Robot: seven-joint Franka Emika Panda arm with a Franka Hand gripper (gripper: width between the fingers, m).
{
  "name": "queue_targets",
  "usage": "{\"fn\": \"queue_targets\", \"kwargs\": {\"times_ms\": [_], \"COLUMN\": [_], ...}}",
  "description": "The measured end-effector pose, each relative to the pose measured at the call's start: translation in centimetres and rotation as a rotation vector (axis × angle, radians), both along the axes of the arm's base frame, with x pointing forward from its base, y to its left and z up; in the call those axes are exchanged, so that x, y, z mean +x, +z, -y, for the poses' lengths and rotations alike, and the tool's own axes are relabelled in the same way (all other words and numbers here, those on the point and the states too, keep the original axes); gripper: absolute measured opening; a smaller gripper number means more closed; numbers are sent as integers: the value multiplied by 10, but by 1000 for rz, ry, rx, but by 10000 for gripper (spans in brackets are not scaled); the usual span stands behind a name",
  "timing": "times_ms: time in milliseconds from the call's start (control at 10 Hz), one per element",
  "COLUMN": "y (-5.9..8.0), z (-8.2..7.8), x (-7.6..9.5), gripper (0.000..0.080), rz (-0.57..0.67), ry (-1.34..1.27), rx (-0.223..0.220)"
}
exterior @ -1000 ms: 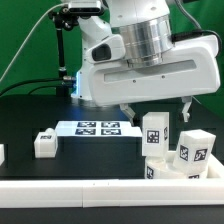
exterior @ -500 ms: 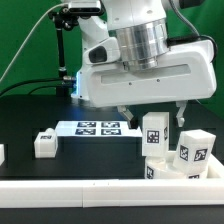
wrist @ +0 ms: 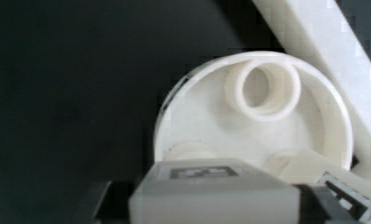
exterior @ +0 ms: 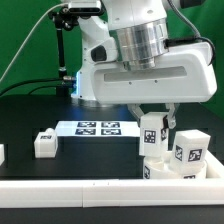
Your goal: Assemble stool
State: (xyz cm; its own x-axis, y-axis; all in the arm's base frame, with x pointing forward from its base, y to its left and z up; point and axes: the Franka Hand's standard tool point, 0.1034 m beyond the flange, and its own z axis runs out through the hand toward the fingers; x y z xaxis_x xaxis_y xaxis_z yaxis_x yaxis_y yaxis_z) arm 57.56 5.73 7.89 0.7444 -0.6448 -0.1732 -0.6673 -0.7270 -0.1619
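A white leg (exterior: 153,135) with square tags stands upright on the round white seat (exterior: 162,173) at the exterior view's right. My gripper (exterior: 152,113) is down over this leg, one finger on each side, closed on it and holding it. In the wrist view the leg (wrist: 226,190) fills the space between the fingers (wrist: 351,196), and the seat (wrist: 217,110) with its round socket hole (wrist: 264,85) lies beyond it. A second leg (exterior: 191,149) stands close on the exterior view's right. A third leg (exterior: 44,142) lies apart on the left.
The marker board (exterior: 97,128) lies on the black table behind the parts. A long white border bar (exterior: 90,190) runs along the front edge, and one shows in the wrist view (wrist: 324,40). A white piece (exterior: 1,153) sits at the far left edge.
The gripper has come lower and shifted slightly toward the exterior view's left. Its fingers have drawn in from a wide spread to close on both sides of the upright leg.
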Motion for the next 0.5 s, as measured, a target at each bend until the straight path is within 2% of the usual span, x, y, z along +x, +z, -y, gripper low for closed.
{"fn": "queue_targets", "kwargs": {"times_ms": [200, 300, 500], "y": [0, 0, 0], "z": [-2, -3, -2], "x": [1, 7, 21], "gripper": [335, 335, 335], "rz": [-26, -53, -83], "ry": [-113, -210, -351], "rx": [6, 18, 69]}}
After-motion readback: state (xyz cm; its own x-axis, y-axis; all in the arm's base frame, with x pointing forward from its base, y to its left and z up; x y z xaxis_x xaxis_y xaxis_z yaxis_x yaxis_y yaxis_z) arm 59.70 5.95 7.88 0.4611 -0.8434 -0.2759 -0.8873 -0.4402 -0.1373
